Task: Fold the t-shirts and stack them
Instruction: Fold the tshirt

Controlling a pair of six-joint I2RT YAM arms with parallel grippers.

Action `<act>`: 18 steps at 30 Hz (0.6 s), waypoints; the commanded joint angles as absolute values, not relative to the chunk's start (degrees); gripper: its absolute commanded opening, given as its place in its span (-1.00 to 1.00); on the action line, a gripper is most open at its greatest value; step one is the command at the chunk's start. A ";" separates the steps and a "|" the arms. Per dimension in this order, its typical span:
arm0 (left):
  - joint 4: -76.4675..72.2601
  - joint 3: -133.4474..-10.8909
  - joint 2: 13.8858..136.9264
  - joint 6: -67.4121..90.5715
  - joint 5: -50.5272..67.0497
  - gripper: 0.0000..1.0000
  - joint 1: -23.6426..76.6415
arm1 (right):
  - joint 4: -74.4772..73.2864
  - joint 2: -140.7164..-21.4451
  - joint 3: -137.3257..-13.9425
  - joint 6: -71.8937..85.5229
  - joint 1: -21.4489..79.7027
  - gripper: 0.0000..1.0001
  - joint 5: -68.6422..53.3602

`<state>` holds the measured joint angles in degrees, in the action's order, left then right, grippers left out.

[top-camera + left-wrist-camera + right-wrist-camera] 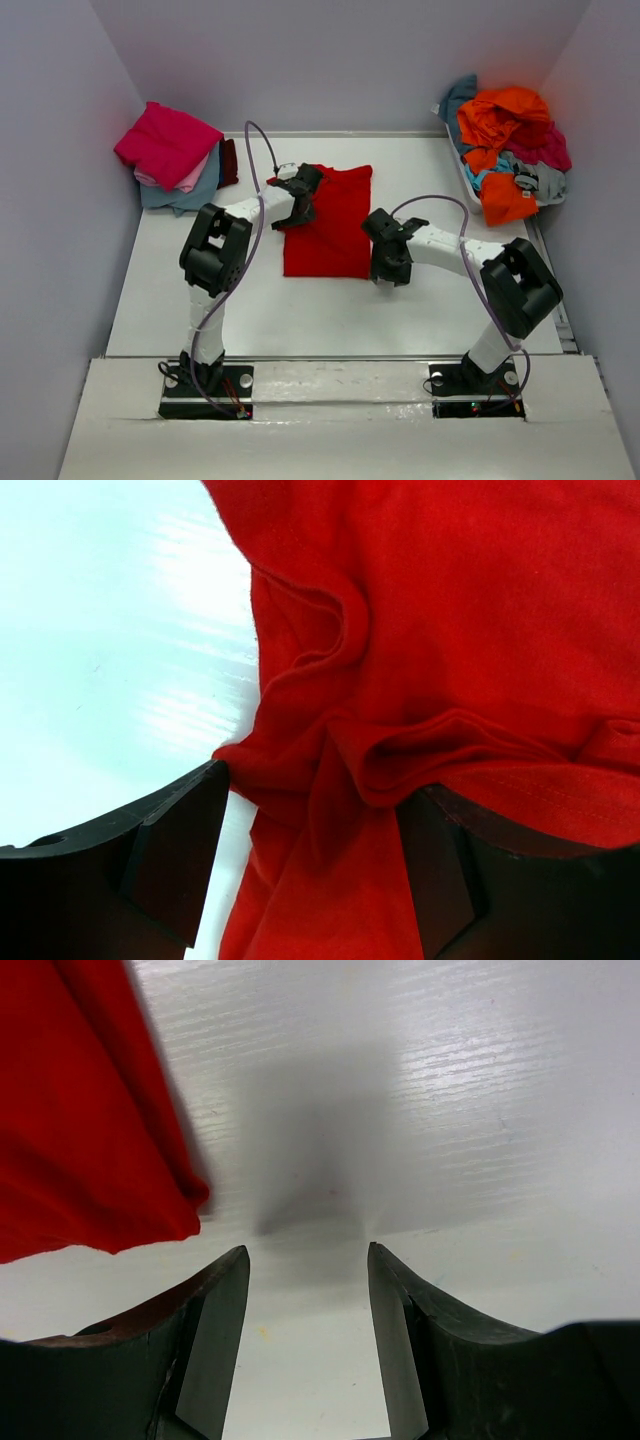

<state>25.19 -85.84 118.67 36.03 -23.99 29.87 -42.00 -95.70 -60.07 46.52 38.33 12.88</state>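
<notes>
A bright red t-shirt [330, 225] lies partly folded in the middle of the table. My left gripper [300, 200] is over its left edge. In the left wrist view that gripper [320, 780] is open, and a rumpled fold of the red t-shirt [450, 630] lies loosely between its jaws. My right gripper [388, 272] hangs by the shirt's near right corner. In the right wrist view this gripper [306, 1250] is open over bare table, with the red t-shirt [80, 1140] just to its left. Folded t-shirts [170, 150], magenta on top, are stacked at the back left.
A white basket [462, 170] at the back right holds a heap of unfolded shirts [510, 140] in orange, teal, magenta and grey. Grey walls close in the table on the left, back and right. The arm bases stand at the near edge.
</notes>
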 commanded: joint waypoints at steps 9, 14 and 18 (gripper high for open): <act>26.19 -79.64 102.93 37.00 -31.20 0.55 31.64 | -43.33 -91.67 -67.85 44.83 38.67 0.13 14.33; 27.68 -77.09 99.32 38.14 -29.62 0.56 33.04 | -40.88 -94.48 -68.64 43.77 39.20 0.13 12.31; 27.60 -72.62 98.26 40.25 -28.40 0.56 35.16 | -37.01 -97.81 -68.73 43.07 39.20 0.13 10.99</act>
<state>26.09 -77.38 99.90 37.60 -28.12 33.45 -41.17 -94.80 -66.72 44.51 38.37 12.34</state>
